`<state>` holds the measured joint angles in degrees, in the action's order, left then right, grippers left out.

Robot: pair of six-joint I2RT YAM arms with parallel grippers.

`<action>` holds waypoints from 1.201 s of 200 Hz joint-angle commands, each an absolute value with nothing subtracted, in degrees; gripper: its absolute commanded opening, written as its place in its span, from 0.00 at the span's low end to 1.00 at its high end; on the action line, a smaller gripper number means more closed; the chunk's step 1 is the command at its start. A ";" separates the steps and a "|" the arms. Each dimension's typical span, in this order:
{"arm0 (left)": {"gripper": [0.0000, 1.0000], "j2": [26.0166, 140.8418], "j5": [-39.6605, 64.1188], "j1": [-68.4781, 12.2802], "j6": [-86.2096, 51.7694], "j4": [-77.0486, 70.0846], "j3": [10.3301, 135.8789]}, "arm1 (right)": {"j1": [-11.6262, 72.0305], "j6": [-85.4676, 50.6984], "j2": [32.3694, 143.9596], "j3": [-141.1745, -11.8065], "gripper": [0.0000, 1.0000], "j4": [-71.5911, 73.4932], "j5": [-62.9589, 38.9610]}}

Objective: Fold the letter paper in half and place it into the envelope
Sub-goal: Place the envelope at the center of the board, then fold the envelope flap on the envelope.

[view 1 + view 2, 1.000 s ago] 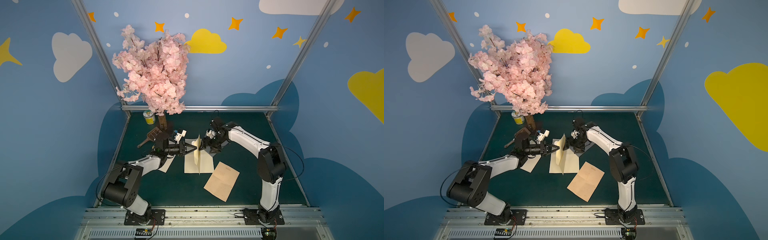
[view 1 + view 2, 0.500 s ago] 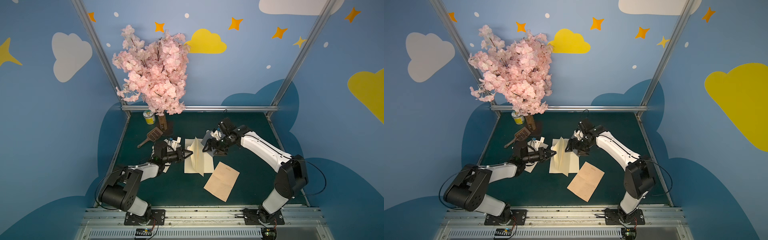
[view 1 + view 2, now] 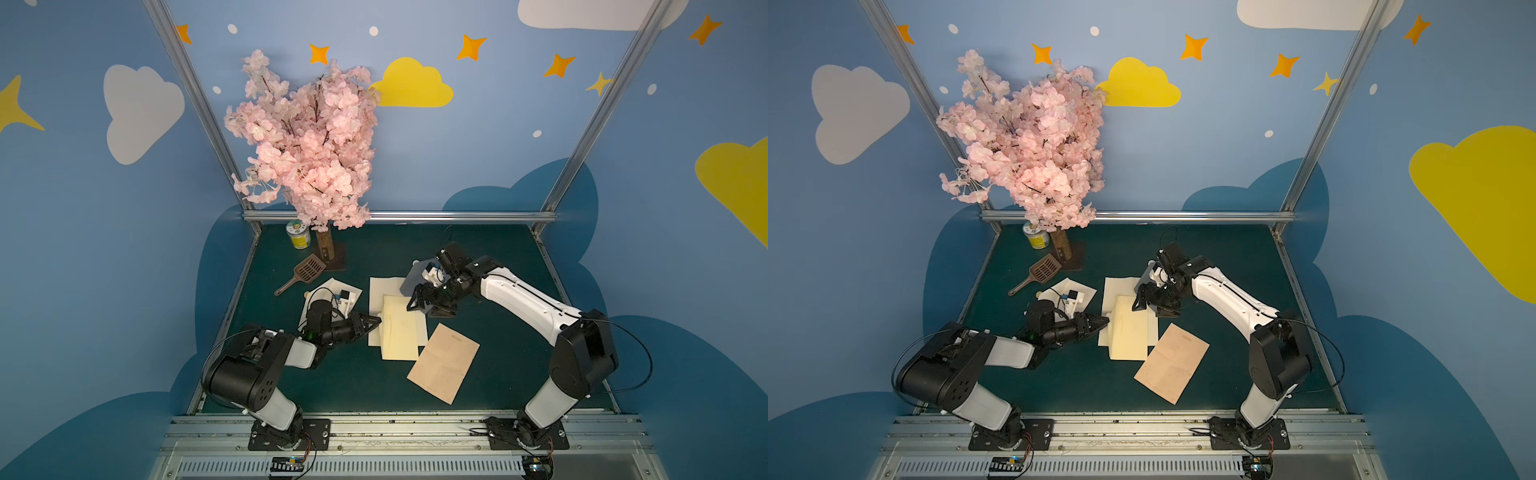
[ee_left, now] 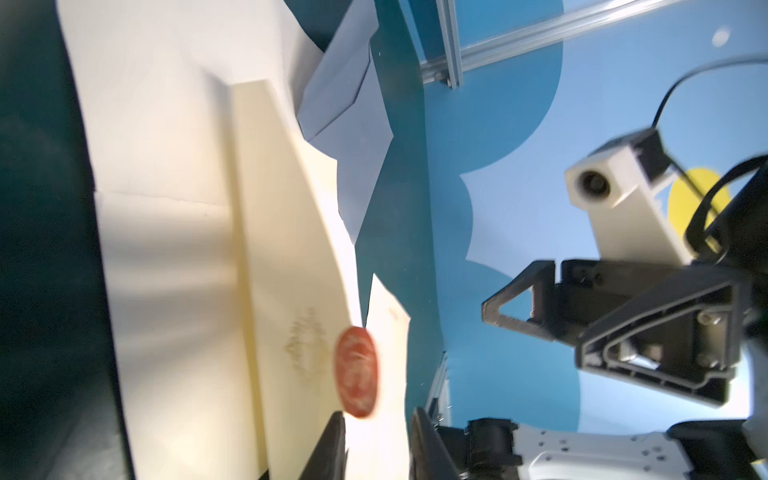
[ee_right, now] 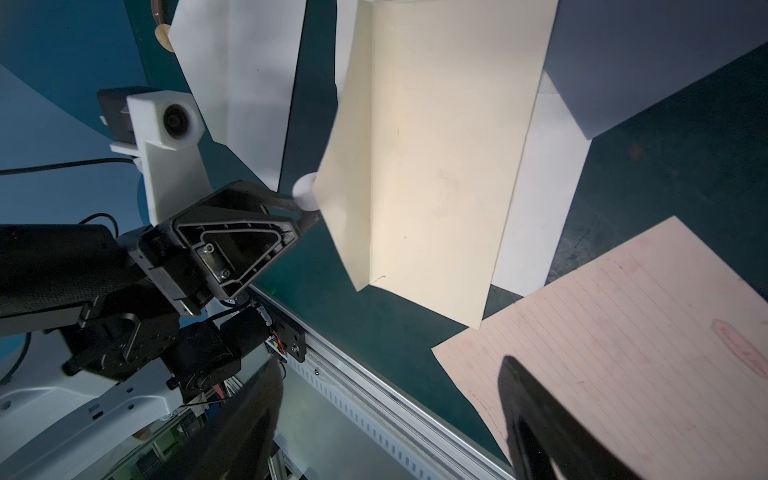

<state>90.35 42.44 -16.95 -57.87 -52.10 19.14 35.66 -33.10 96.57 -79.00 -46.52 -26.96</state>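
As it lies nearest, letter paper (image 3: 442, 368): flat pinkish ruled rectangle on green table (image 3: 498, 257), beside envelope (image 3: 401, 332).
Left tool (image 3: 376, 321): jaws slightly parted at flap (image 5: 345, 166) edge.
Envelope: smooth cream, flap tilted up.
Right tool (image 3: 424, 309): jaws wide, empty, above.

White-shelled left arm (image 3: 297, 353) and right arm (image 3: 523, 305), black joints (image 3: 241, 378), looping black cables (image 5: 62, 165), white wrist-camera housings (image 5: 166, 120).

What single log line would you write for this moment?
letter paper: flat, unfolded | envelope: flap open | left gripper: open, at flap | right gripper: open, empty
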 commanded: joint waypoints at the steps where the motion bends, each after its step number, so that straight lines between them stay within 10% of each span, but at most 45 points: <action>1: 0.51 87.23 42.90 -16.60 -54.87 -47.77 20.21 | 36.32 -32.11 98.40 -79.97 0.80 -46.61 -25.90; 23: 0.57 80.53 39.45 -16.39 -48.11 -26.85 24.87 | 36.55 -31.27 101.29 -81.57 0.60 -47.23 -25.63; 57: 0.60 73.27 30.81 -16.35 -36.85 1.65 33.66 | 36.82 -30.46 107.43 -85.77 0.00 -48.60 -25.24; 93: 0.53 72.58 24.21 -15.74 -32.39 15.41 37.66 | 36.91 -30.03 114.78 -91.23 0.00 -53.13 -23.22; 130: 0.03 75.73 24.90 -15.39 -34.18 15.26 36.43 | 37.00 -29.58 119.80 -95.04 0.00 -55.76 -22.49; 240: 0.03 89.57 26.91 -20.86 -37.04 9.29 43.30 | 36.15 -26.85 128.13 -98.00 0.00 -60.19 -20.12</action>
